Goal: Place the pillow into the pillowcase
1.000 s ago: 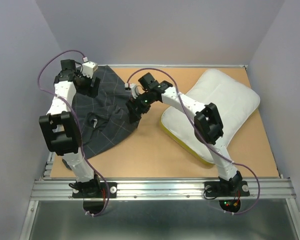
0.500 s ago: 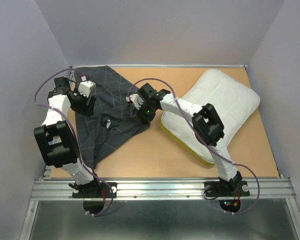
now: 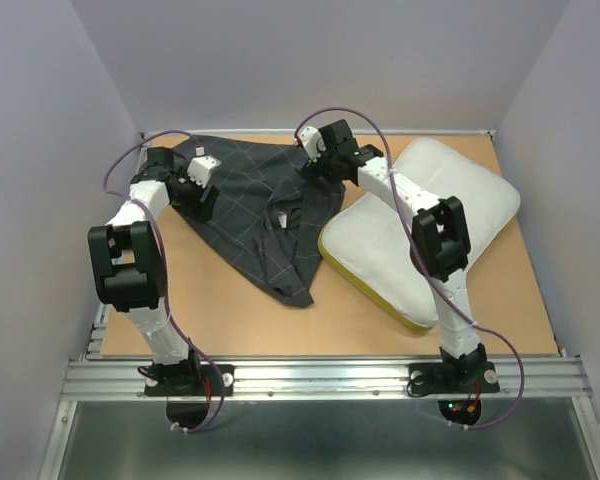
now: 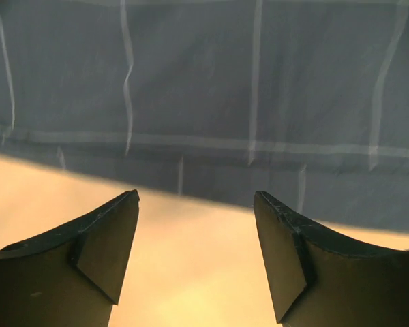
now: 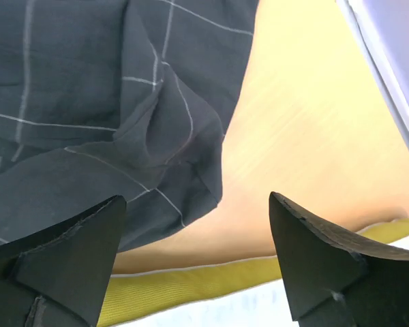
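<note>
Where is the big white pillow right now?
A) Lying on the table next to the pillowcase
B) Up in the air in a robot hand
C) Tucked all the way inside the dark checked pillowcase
A: the pillow lies on the table to the right of the pillowcase, with its white top and yellow edge uncovered.

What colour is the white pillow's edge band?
Yellow band round the soft white pillow; best in right wrist view.

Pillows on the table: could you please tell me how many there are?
1. The pillow lies on the right half of the table, its yellow-edged left side next to the dark pillowcase. Nothing suggests another hidden under it.
</note>
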You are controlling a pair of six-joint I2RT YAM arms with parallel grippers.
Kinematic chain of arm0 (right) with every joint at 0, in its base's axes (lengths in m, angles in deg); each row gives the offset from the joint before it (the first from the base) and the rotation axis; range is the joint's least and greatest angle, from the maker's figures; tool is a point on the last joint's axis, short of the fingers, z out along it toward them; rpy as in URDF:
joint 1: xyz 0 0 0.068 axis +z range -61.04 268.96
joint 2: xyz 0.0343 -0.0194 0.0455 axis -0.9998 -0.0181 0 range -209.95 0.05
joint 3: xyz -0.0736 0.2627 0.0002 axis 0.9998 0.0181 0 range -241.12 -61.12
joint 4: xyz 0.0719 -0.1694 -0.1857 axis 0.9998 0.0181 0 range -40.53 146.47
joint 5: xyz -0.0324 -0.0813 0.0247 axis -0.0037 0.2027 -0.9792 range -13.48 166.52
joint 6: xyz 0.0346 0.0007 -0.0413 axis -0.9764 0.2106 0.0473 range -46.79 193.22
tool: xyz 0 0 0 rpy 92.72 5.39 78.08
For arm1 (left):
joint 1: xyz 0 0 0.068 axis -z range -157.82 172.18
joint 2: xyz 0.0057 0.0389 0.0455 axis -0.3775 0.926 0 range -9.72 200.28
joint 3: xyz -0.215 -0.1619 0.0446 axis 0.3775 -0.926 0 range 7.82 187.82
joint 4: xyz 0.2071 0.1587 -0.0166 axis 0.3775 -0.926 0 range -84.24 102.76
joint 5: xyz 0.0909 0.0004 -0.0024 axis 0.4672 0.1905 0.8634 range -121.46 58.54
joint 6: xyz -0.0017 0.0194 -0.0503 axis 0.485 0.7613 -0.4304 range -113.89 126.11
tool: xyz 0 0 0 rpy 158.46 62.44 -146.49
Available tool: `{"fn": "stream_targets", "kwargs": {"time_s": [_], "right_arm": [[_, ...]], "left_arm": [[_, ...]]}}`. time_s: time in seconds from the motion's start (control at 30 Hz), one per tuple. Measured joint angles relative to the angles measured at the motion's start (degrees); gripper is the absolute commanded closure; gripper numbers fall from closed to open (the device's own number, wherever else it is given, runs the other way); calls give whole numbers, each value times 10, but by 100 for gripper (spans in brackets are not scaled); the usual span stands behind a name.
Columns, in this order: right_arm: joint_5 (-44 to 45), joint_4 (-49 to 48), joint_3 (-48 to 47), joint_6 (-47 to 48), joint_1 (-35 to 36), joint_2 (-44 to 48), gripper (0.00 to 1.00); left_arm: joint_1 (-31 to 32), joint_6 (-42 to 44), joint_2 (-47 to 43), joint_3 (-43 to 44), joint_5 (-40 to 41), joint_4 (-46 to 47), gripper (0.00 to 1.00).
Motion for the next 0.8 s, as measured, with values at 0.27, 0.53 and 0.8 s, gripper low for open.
{"fn": "stream_targets", "kwargs": {"time_s": [0.27,0.53,0.8], "right_arm": [[-8,45,54,-11,-31,88,5],[-74,183,217,54,-144,289,0],[-87,264,429,248,-180,394,0]], "left_arm": [[140,-94,-3,43,-37,43,12],[201,-199,50,102,-38,94,4],[208,-227,64,94,-18,99,4]]}}
